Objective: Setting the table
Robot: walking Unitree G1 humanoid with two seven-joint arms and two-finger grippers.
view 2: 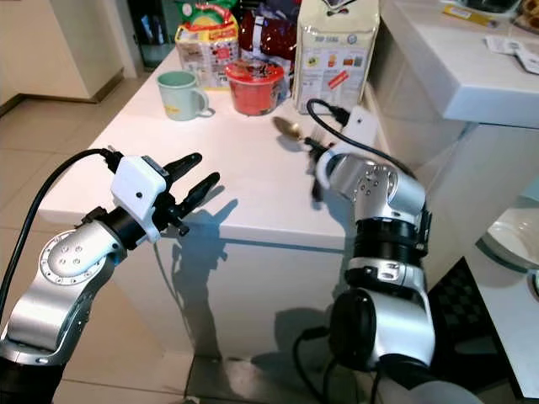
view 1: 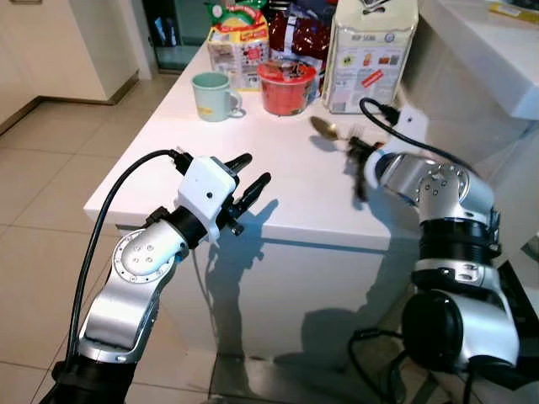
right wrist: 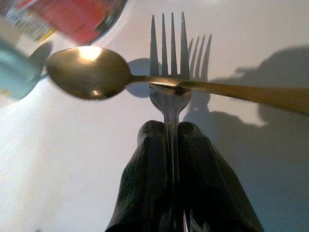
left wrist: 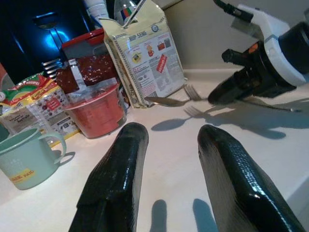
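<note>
My right gripper (view 1: 358, 158) is shut on the handle of a silver fork (right wrist: 169, 63), low over the white table (view 1: 295, 202) near its right side. A gold spoon (right wrist: 87, 72) lies there too, its handle crossing the fork's neck just behind the tines. The spoon's bowl (view 1: 323, 128) points toward the far end of the table. My left gripper (view 1: 251, 183) hovers open over the table's front left part, nothing between its fingers (left wrist: 116, 183).
At the far end stand a mint mug (view 1: 215, 95), a red bowl (view 1: 286, 87), a tall pale bag (view 1: 368, 50) and a snack pack (view 1: 238, 42). A white counter (view 2: 472, 76) runs along the right. Tiled floor lies to the left.
</note>
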